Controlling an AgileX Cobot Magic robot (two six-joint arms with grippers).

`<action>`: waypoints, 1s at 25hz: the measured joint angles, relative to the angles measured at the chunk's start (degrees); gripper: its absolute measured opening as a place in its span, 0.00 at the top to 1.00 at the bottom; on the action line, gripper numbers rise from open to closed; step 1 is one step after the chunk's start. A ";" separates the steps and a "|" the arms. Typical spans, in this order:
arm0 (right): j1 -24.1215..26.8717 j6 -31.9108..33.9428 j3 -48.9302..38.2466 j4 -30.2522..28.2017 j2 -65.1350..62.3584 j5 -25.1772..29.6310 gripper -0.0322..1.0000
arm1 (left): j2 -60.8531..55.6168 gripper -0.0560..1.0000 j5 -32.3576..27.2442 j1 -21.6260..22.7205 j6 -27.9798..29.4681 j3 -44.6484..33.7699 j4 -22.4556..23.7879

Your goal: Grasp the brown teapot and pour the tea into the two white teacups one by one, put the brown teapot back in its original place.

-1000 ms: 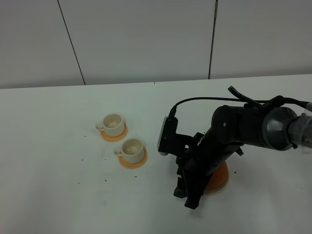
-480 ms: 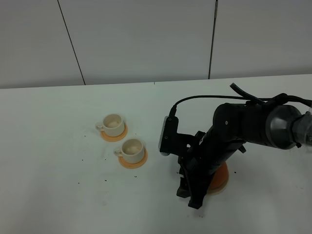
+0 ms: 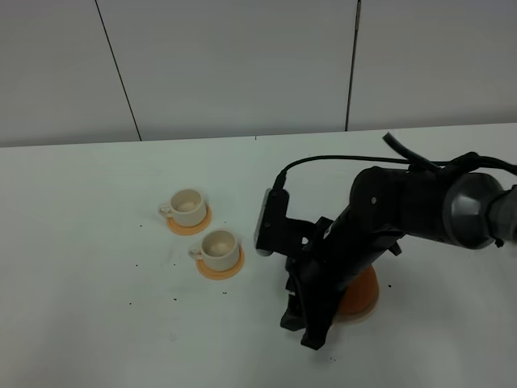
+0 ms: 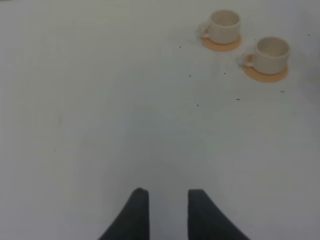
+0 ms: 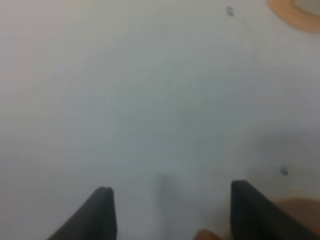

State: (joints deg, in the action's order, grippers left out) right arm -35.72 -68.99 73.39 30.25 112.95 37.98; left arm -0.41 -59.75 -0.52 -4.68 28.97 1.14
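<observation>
The teapot (image 3: 363, 291) sits on the table (image 3: 81, 283) on my right side, well apart from the cups. My right arm covers most of it from above, so only a reddish-brown part of its body shows beside the arm. Its handle and spout I cannot see from here.

My right gripper (image 5: 170, 192) is low over the table just beside the teapot, with the jaws spread wide and nothing between them. In the wrist view only a brown edge of the pot shows at the border. My left gripper (image 4: 167, 192) hangs over bare table with a small gap between its fingers, and it holds nothing.

I judge that I am at the first step, the approach for the grasp, and no tea is poured yet. The far cup (image 3: 188, 208) and the near cup (image 3: 219, 249) stand upright on their saucers.

The next move asks me to bring the open jaws around the handle (I must find it first) and close firmly. The pot is round and may turn or slide if I push it from the side.
</observation>
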 joint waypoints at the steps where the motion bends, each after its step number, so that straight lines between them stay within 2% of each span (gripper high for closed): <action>1: -0.50 0.00 0.00 -0.20 0.00 0.18 0.50 | 0.00 0.70 0.00 0.00 0.00 0.00 0.00; 16: -1.23 0.11 0.00 -3.47 0.82 -0.41 0.50 | 0.00 0.70 0.00 0.00 0.00 0.00 0.00; 25: -1.23 5.77 0.00 -6.78 0.82 2.92 0.50 | 0.00 0.70 0.00 0.00 0.00 0.00 0.00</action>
State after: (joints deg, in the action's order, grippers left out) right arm -36.95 -63.22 73.39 23.47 113.77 40.90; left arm -0.41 -59.75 -0.52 -4.68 28.97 1.14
